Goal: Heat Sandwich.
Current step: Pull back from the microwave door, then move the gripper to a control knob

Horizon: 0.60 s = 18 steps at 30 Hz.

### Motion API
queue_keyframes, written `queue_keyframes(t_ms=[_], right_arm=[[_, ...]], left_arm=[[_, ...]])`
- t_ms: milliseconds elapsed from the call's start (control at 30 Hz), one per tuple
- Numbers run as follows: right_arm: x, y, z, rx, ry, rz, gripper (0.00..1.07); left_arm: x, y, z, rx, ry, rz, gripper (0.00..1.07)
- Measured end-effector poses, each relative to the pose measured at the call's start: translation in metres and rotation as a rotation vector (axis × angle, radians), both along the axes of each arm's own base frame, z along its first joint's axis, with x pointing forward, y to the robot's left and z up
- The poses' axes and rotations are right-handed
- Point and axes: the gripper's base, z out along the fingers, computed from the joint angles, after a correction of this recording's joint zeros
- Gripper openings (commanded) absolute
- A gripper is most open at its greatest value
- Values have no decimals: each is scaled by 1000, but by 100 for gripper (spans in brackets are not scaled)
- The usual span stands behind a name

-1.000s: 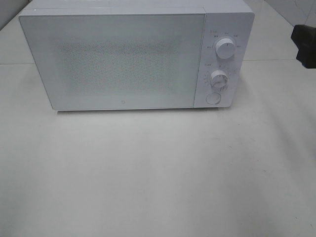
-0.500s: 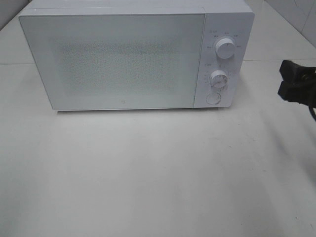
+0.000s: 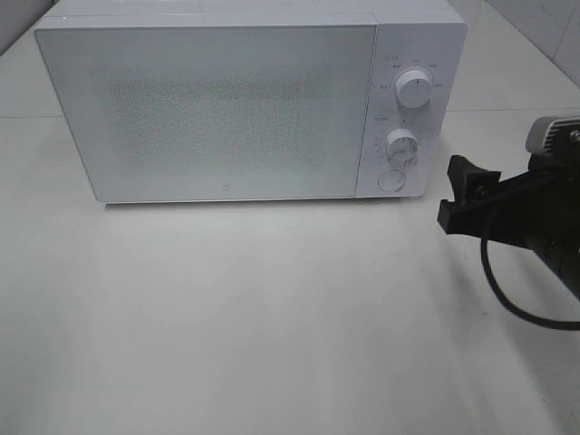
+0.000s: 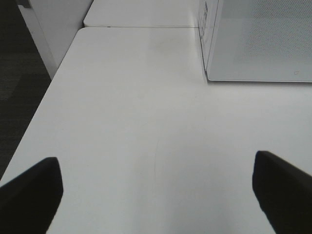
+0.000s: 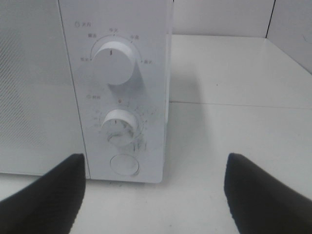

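Observation:
The sandwich is out of view. A white microwave (image 3: 227, 100) stands at the back of the table with its door (image 3: 217, 113) closed. Its control panel carries an upper knob (image 3: 414, 91), a lower knob (image 3: 401, 145) and a round button (image 3: 391, 180). My right gripper (image 3: 460, 195) hovers open and empty just right of the panel, facing it. The right wrist view shows the gripper (image 5: 155, 165) aimed at the lower knob (image 5: 119, 126) and button (image 5: 124, 164). My left gripper (image 4: 156, 163) is open and empty over bare table, left of the microwave (image 4: 258, 39), outside the high view.
The white table (image 3: 272, 317) stretches in front of the microwave. Its left edge (image 4: 44, 112) drops off to dark floor in the left wrist view. A black cable (image 3: 507, 299) loops under the right arm. A second white tabletop (image 5: 234, 68) lies behind the microwave's right side.
My right gripper has come down from the upper right edge and moved left toward the microwave's control panel. The microwave has not changed.

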Motion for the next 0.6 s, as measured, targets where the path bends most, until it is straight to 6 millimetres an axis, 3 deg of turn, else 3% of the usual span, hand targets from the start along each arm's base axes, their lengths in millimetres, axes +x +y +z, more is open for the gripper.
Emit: queue_keyframes(t_ms=[300,600], right_arm=[[-7,23,-21,-26,94,-17,77],[-1,37,-25,-17,103,-33,76]], left_arm=[[0,0,0,0,0,0,100],[0,0,0,0,0,0,100]])
